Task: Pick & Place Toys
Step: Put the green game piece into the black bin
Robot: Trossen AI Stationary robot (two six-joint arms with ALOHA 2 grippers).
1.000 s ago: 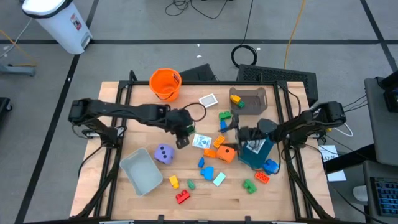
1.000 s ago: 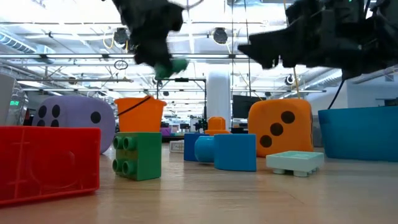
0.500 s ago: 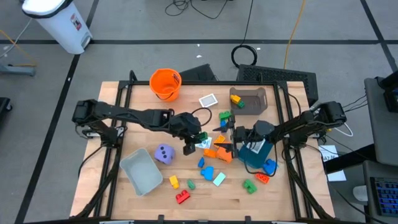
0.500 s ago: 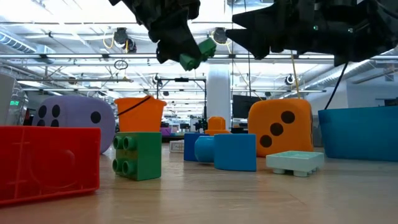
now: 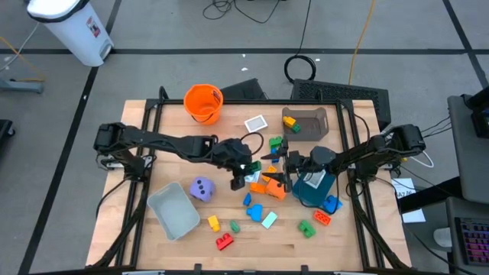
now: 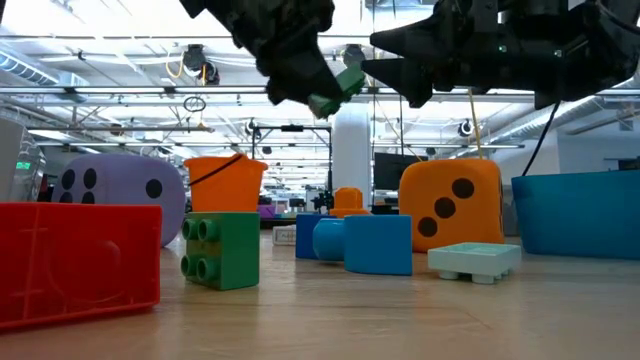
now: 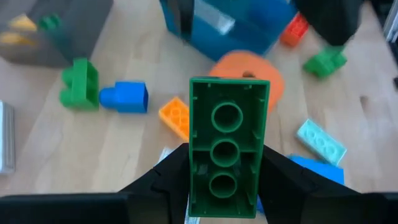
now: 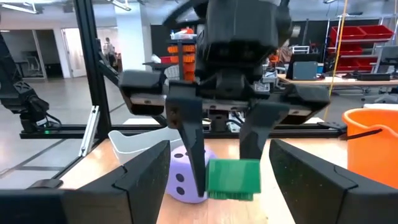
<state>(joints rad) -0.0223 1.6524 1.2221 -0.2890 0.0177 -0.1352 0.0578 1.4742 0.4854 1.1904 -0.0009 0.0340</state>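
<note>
Gripping a green block [image 7: 228, 152], left gripper [image 7: 217, 186] clamped.

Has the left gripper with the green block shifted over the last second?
Yes. The left gripper carried the green block rightward, away from the orange bucket, toward the right gripper.

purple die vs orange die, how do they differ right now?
Colour: the purple die is lilac, the orange die orange. Place: the purple die sits near the grey bin on the left side of the table, with open wood around it; the orange die sits mid-table against the teal bin, crowded by blocks. Cover: the orange die lies just below the two end effectors, the purple die does not. Shared: both are large, dark-dotted and rest on the table.
</note>
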